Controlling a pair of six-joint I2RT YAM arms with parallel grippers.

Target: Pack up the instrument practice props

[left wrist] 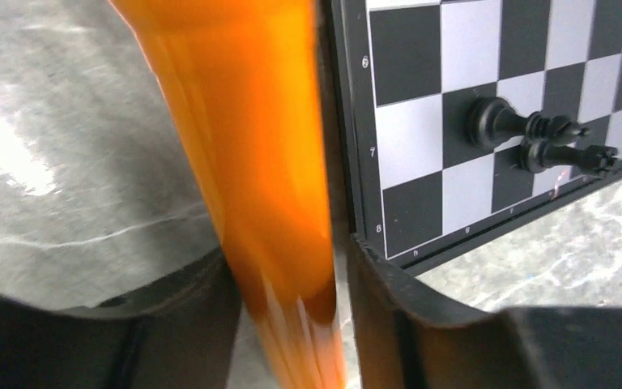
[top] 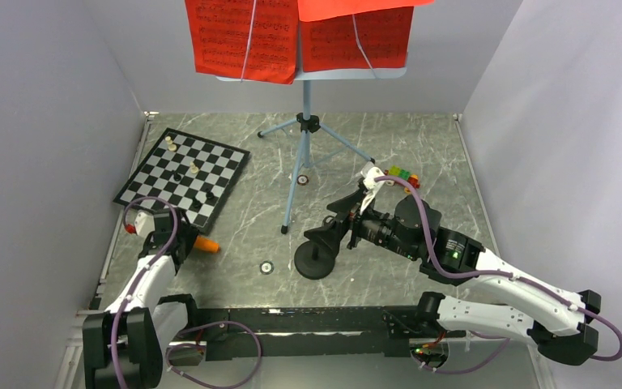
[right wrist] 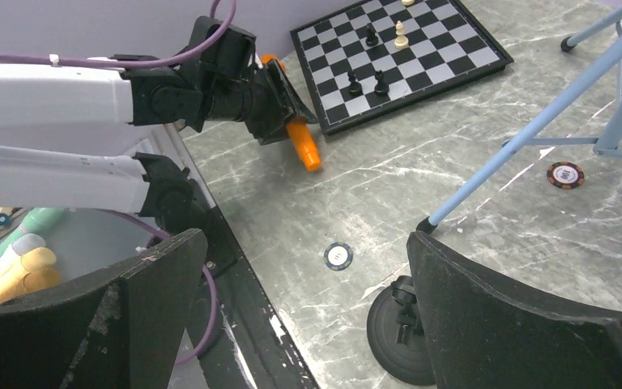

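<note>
Well, my left hand (left wrist: 287, 255) has its fingers on both sides of the orange microphone (left wrist: 251, 146), low on the counter (top: 251, 227) just beside the chessboard (top: 182, 174), but I cannot tell if it squeezes. My right hand (right wrist: 306, 241) is wide apart, empty, above the black mic stand (right wrist: 397, 340).

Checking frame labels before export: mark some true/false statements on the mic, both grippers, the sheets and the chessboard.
1. The orange microphone sits between the fingers of the left gripper. True.
2. The right gripper is clamped shut on the mic stand. False: its jaws are wide open near the stand's base.
3. Red music sheets rest on the blue music stand. True.
4. The chessboard is bare. False: several chess pieces are on it.
</note>
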